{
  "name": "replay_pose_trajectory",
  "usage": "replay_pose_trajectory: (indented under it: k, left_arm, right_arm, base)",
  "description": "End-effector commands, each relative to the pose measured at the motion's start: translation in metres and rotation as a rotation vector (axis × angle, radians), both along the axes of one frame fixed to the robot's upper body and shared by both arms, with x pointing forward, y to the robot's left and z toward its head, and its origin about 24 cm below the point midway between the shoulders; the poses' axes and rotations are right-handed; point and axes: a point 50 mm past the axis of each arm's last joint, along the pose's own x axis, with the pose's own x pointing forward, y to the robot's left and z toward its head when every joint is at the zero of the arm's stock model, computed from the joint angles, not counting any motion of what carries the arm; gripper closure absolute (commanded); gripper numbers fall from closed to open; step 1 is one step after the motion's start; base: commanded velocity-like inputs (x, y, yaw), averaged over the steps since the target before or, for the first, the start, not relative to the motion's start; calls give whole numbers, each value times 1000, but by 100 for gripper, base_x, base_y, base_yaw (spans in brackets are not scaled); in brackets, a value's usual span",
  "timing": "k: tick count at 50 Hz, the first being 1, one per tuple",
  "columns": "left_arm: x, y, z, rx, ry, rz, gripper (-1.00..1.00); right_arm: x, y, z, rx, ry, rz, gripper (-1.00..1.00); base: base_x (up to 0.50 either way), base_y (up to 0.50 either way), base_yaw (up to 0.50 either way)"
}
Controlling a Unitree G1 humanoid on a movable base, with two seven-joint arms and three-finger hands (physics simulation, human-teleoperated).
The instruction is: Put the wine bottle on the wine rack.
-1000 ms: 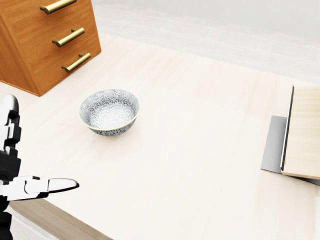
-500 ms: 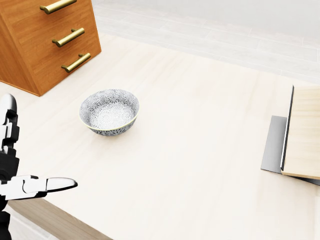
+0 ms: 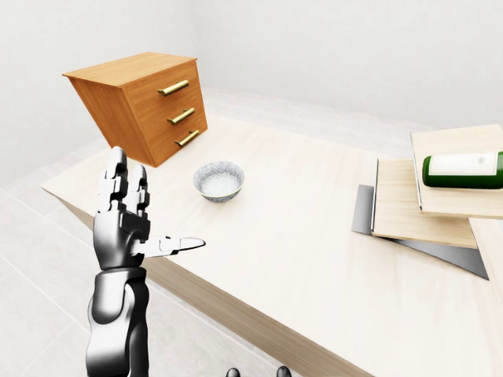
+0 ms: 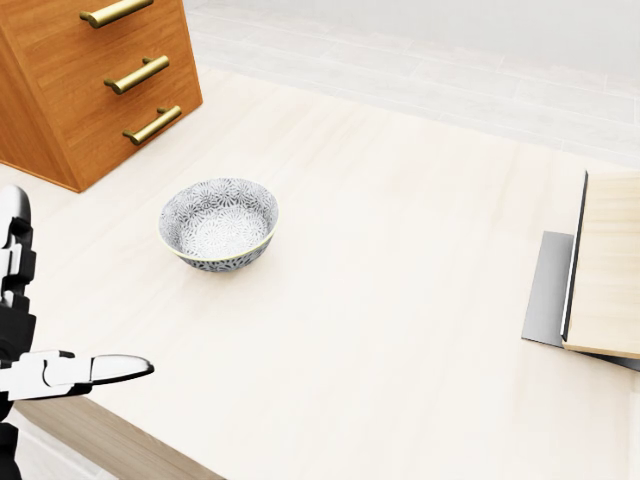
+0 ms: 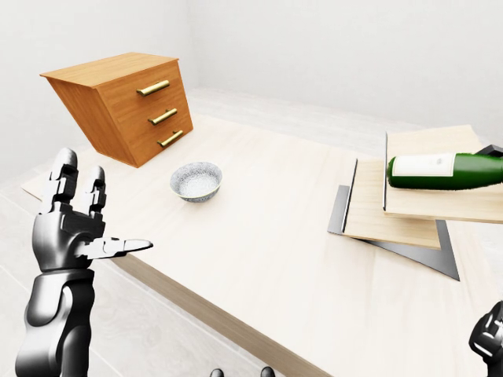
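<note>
Nothing on the tabletop [image 4: 400, 300] has shifted since the earlier head views; only the left hand [image 3: 126, 224] has eased slightly toward the left edge there.

A green wine bottle [image 5: 444, 170] with a pale label lies on its side on the upper of two stacked wooden boards, the wine rack [image 5: 409, 206], at about 3 o'clock in the right-eye view. The boards rest on a grey metal base [image 5: 393, 239].

At about 10 o'clock of the tabletop's middle sits a patterned bowl [image 4: 218, 224], upright, with nothing inside it. Further toward 10 o'clock stands a tilted wooden drawer unit [image 3: 145, 106] with three brass handles, all drawers closed.

The left hand is raised off the table's near edge, fingers spread upward and thumb out sideways, holding nothing. The right hand [image 5: 491, 339] shows only partly at 5 o'clock in the right-eye view; I cannot tell its state.
</note>
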Motion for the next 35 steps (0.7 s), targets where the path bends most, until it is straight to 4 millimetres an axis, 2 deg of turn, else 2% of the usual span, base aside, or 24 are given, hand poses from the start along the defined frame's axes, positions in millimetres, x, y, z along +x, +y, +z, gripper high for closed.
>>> replay_pose_trajectory:
  k: [1,21,35]
  left_arm:
    - [0,1,-1,0,5,2,-100]
    - [2,0,-3,-3,13,-1,-100]
    - [1,-1,-4,-2,19,-3,-100]
  right_arm:
    - [-37,-17,-43,-19,236,-81,-100]
    - [-54,-27,-38,-36,228,-119,-100]
    - [-60,-30,-34,-43,221,-135,-100]
  base:
    - [0,0,0]
    - [0,0,0]
    - [0,0,0]
